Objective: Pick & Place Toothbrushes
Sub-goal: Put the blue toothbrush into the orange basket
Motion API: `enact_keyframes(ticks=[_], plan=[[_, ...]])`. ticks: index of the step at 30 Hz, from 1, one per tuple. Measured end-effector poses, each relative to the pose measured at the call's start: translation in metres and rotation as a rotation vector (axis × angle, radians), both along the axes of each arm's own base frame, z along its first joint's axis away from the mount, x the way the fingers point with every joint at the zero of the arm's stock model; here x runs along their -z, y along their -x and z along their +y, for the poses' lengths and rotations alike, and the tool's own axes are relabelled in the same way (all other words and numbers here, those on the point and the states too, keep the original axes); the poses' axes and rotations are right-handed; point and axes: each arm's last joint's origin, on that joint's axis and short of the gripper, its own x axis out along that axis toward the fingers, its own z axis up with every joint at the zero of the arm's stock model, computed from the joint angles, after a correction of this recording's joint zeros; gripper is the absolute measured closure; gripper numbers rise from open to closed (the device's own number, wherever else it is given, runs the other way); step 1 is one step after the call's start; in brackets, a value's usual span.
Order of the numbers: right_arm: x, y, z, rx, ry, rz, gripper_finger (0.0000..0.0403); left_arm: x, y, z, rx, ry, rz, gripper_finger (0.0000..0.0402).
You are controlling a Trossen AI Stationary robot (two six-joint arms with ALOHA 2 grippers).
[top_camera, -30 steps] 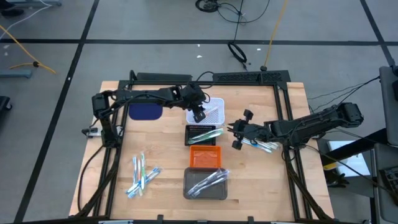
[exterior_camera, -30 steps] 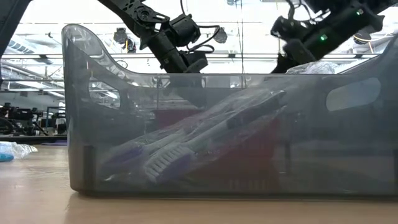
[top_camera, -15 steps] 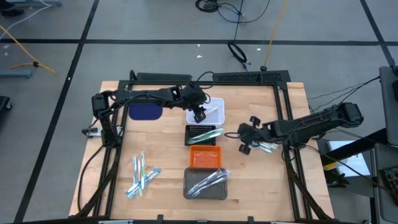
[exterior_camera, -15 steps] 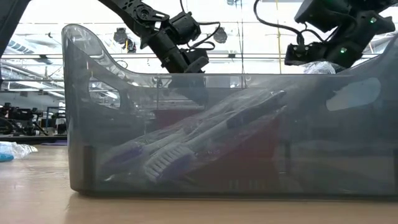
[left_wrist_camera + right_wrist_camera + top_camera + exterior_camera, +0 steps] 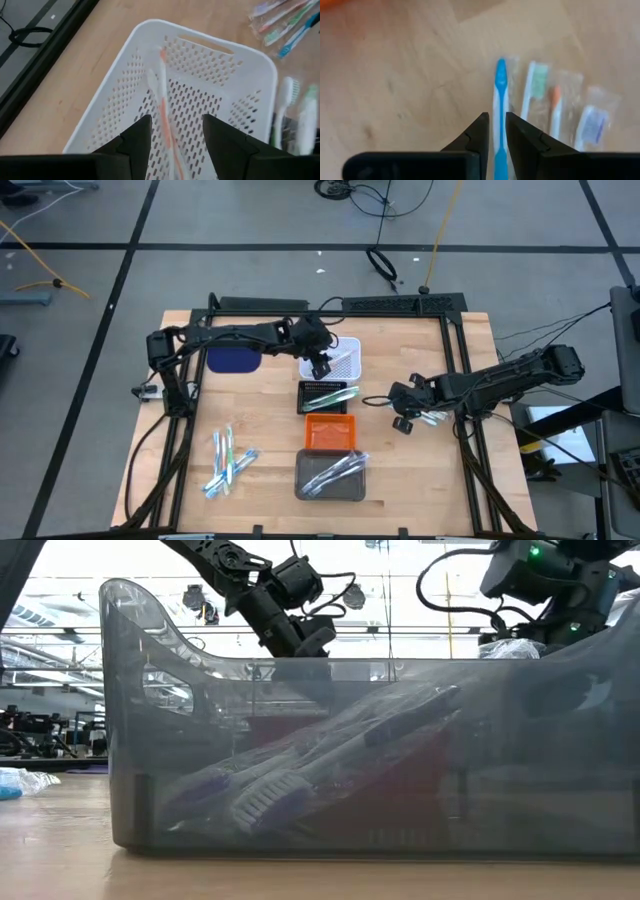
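My left gripper (image 5: pixel 176 125) hangs open over the white perforated tray (image 5: pixel 210 65), near its left side in the high view. A white and orange toothbrush (image 5: pixel 165 105) shows blurred in that tray, past the fingers. My right gripper (image 5: pixel 497 122) points down over the pile of wrapped toothbrushes (image 5: pixel 430 416) on the table's right. Its fingers stand a narrow gap apart. A blue toothbrush (image 5: pixel 500 85) lying on the wood shows through the gap, and I see no touch. Green toothbrushes lie in the black tray (image 5: pixel 325 397), and more in the grey tray (image 5: pixel 330 477).
An orange tray (image 5: pixel 330 432) sits between the black and grey trays. Another pile of toothbrushes (image 5: pixel 228 460) lies near the front left. A dark blue pad (image 5: pixel 235 358) lies at the far left. The grey tray's wall (image 5: pixel 360 760) fills the low view.
My right gripper has tipped from a slant to pointing steeply down. It has shifted toward the table's right edge, lower over the right pile. Its finger gap looks unchanged.
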Motion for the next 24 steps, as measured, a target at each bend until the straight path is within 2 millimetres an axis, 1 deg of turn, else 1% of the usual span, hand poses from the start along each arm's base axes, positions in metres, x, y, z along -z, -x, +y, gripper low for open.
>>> enact_keyframes(ticks=[5,12,16,18,20,24], plan=[[0.004,0.003,0.001,0.007,-0.044,0.034,0.0330,-0.013,0.004,-0.008,0.018,-0.006,-0.019,0.0222],[0.024,0.018,-0.001,0.040,-0.046,0.102,0.0296,-0.028,0.008,-0.021,0.051,-0.018,-0.042,0.0222],[0.032,0.023,-0.002,0.056,-0.048,0.120,0.0290,-0.032,0.009,-0.026,0.074,-0.032,-0.048,0.0222],[0.033,0.024,-0.002,0.064,-0.051,0.117,0.0293,-0.032,0.008,-0.028,0.079,-0.031,-0.045,0.0222],[0.034,0.025,-0.002,0.069,-0.053,0.114,0.0305,-0.032,0.008,-0.029,0.082,-0.031,-0.044,0.0222],[0.034,0.025,-0.002,0.073,-0.052,0.112,0.0347,-0.032,0.008,-0.030,0.084,-0.032,-0.043,0.0222]])
